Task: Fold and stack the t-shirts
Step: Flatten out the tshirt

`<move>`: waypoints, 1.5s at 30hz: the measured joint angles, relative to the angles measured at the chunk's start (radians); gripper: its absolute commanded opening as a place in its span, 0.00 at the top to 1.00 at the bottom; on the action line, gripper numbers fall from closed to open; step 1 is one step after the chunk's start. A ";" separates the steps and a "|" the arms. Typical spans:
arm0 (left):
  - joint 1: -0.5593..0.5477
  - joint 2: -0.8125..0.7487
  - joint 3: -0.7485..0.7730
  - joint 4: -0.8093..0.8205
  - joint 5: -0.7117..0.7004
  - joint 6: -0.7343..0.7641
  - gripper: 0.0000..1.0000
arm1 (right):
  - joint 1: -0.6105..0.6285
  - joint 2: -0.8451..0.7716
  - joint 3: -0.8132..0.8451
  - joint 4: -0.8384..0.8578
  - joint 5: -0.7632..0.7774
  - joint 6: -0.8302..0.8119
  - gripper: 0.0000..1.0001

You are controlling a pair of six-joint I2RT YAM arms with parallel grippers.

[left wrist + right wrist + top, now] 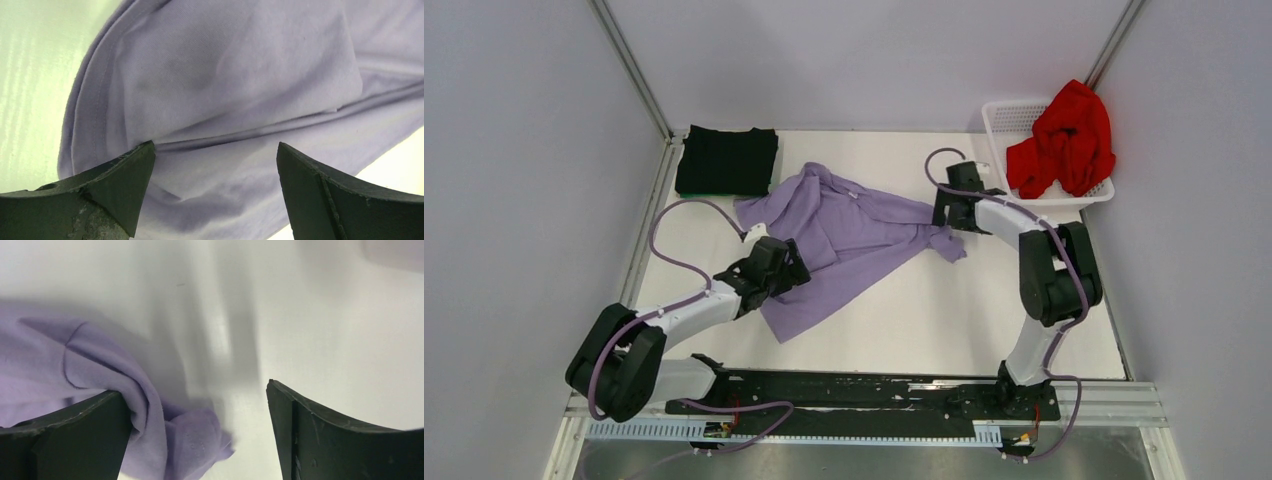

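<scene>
A lavender-purple t-shirt [854, 235] lies crumpled and spread across the middle of the white table. My left gripper [792, 262] hovers low over its left middle part, jaws open; the left wrist view shows purple cloth [225, 85] filling the gap between the fingers. My right gripper [946, 216] stands open at the shirt's right tip, where a bunched corner [190, 440] lies between the jaws against the left finger [90, 435]. A folded black t-shirt [727, 160] rests at the back left. A bright red t-shirt [1064, 140] is heaped in the basket.
The white lattice basket [1009, 118] stands at the back right corner, close behind the right arm. Metal frame rails run along the left edge [649, 215] and the near edge of the table. Grey walls close in at the left, back and right.
</scene>
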 measured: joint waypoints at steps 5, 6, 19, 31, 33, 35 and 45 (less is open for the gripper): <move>0.049 0.021 0.022 -0.015 -0.005 0.001 0.00 | -0.138 -0.023 -0.021 -0.056 -0.016 0.117 0.05; 0.057 0.025 0.026 -0.020 -0.006 0.001 0.00 | -0.151 -0.025 -0.024 -0.074 -0.020 0.139 0.05; 0.175 0.190 0.169 -0.045 -0.023 0.069 0.00 | -0.250 -0.203 -0.173 -0.250 -0.013 0.324 0.00; 0.274 0.359 0.429 -0.101 0.029 0.190 0.00 | -0.316 -0.618 -0.248 -0.246 -0.039 0.355 0.00; 0.274 0.301 0.429 -0.137 0.034 0.195 0.00 | -0.316 -0.702 -0.282 -0.206 -0.094 0.347 0.00; 0.274 0.197 0.410 -0.186 0.032 0.193 0.00 | -0.316 -0.795 -0.332 -0.153 -0.174 0.332 0.00; 0.274 -0.380 0.098 -0.480 -0.045 0.007 0.00 | -0.316 -0.866 -0.476 0.035 -0.389 0.317 0.00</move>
